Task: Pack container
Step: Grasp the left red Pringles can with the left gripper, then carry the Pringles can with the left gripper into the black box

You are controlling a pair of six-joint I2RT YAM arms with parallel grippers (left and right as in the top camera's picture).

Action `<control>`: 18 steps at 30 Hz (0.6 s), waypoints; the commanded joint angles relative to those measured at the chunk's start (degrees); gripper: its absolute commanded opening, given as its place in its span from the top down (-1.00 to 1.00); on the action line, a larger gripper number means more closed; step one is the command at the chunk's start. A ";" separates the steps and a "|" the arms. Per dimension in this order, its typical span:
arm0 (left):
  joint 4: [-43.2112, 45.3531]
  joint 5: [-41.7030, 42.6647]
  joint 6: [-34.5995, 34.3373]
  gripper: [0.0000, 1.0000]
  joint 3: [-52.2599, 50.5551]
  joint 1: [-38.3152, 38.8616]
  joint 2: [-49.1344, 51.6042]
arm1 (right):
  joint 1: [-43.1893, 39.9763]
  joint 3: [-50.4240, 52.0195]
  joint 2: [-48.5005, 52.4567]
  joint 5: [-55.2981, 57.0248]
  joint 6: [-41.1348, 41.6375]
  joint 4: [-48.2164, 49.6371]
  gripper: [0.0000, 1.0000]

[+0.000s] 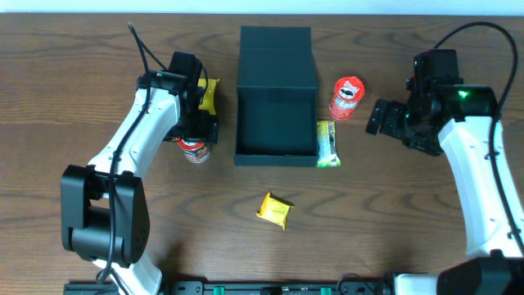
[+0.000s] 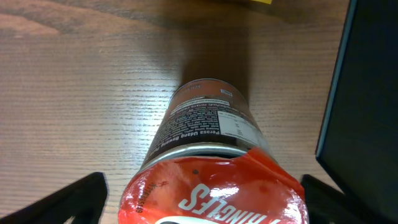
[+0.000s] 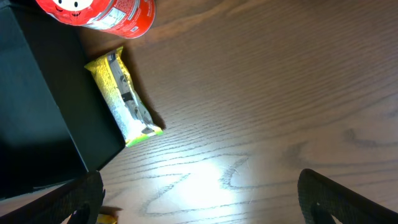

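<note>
Wooden desk (image 1: 368, 238), with container (image 1: 276, 160) open in middle, lid flipped back. Seems rigid, matte, likely light when empty; better to take by a wall rim. Left fingers (image 2: 78, 199) spread around a can (image 2: 211, 137), right fingers (image 3: 342, 193) spread, empty.

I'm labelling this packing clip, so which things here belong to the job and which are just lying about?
Belongs to the job:
container, open
red can
dark-labelled can
green-yellow packet
front yellow packet
rear yellow packet, partly hidden by the left arm

Lying about:
nothing I can pick out; every loose item looks like a snack to pack
</note>
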State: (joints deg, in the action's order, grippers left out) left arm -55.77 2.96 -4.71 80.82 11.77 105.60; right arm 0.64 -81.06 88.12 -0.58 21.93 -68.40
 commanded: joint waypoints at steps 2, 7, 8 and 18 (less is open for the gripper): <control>-0.11 1.40 -0.70 -0.47 -0.52 -0.11 -0.26 | 0.17 -0.24 -0.24 0.11 0.72 -0.20 -0.99; -0.31 1.75 -1.81 -0.40 -0.52 -0.11 -0.26 | 0.20 -0.24 -0.24 0.13 0.72 -0.22 -0.99; -0.33 1.75 -1.81 -0.40 -0.52 -0.11 -0.26 | 0.17 -0.24 -0.24 0.13 0.72 -0.20 -0.98; -0.79 5.07 -3.06 -0.36 -0.48 -0.07 -0.28 | 0.17 -0.24 -0.24 0.13 0.72 0.07 -0.99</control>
State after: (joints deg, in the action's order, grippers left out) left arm -56.27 5.82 -6.31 80.82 11.79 105.60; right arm 0.64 -81.06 88.12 -0.58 21.93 -68.34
